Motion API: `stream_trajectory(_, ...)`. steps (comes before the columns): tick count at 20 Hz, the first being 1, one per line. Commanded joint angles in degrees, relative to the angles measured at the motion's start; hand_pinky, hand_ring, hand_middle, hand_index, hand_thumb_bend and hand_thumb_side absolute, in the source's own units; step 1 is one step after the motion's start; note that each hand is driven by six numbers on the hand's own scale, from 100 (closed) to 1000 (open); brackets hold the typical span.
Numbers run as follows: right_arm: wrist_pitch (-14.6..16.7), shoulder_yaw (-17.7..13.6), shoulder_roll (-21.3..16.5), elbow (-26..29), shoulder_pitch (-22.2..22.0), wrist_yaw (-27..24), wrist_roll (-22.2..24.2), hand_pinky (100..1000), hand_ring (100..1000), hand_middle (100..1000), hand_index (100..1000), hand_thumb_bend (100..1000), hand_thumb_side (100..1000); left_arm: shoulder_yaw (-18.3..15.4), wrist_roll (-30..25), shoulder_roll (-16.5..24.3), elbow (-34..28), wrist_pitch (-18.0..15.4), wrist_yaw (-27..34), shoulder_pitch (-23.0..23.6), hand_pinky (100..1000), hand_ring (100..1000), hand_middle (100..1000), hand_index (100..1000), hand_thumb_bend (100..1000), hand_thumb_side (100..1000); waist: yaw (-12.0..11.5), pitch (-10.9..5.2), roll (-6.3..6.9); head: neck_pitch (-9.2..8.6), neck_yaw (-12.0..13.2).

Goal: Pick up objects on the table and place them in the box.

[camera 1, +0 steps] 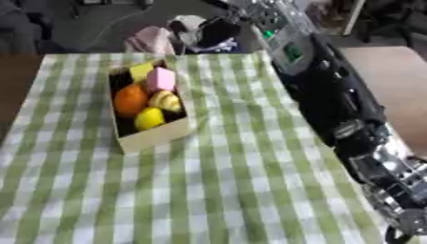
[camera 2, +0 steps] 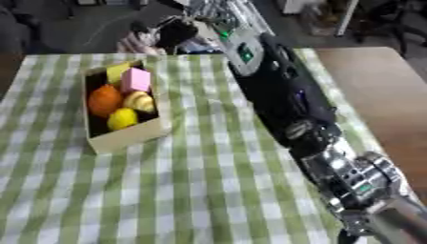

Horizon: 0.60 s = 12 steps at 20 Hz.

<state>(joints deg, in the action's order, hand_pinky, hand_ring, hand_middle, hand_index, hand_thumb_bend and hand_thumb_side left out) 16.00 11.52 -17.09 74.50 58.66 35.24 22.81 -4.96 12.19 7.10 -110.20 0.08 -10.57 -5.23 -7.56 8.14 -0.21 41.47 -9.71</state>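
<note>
A tan open box stands on the left half of the green checked tablecloth. Inside it lie an orange ball, a yellow lemon-like fruit, a tan ribbed piece, a pink block and a yellow block. My right arm stretches from the lower right corner up across the table's right side. Its dark hand is past the table's far edge, behind the box; its shape is blurred. No loose object shows on the cloth. My left hand is not visible.
A pale pink and white shape sits just beyond the far edge beside the hand. Bare brown tabletop lies to the right of the cloth. Dark floor and clutter fill the background.
</note>
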Motion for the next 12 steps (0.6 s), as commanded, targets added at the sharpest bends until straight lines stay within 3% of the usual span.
stream_trajectory(1,0.6,-1.4,-3.2,6.0,-1.6,-3.4,-3.1,899,873,900,1000,100,295,-0.7,0.5,1.4,-0.6,0.1,-0.5,-0.1,725,547,721,829,396,762,0.4,-1.50,-0.15,0.49,1.4)
stream_trajectory(3,0.1,-2.2,-4.4,9.1,-4.5,-5.3,-5.1,880,854,888,1000,100,316,-0.8,0.6,1.4,-0.6,0.2,-0.6,0.0,725,548,724,829,394,763,1.0,-1.50,-0.19,0.67,2.3)
stream_trajectory(6,-2.0,-4.0,-5.5,13.6,-8.6,-8.1,-7.8,847,819,849,1000,100,416,-1.0,0.9,1.3,-0.4,0.4,-0.8,0.3,725,553,730,831,390,767,2.0,-1.42,-0.19,0.82,3.7)
stream_trajectory(12,-7.5,-8.4,-5.7,21.7,-17.7,-13.7,-13.5,790,776,804,967,100,470,-1.4,1.5,1.3,0.0,0.8,-1.3,1.0,727,568,746,838,387,770,4.3,-1.40,0.09,1.28,6.4)
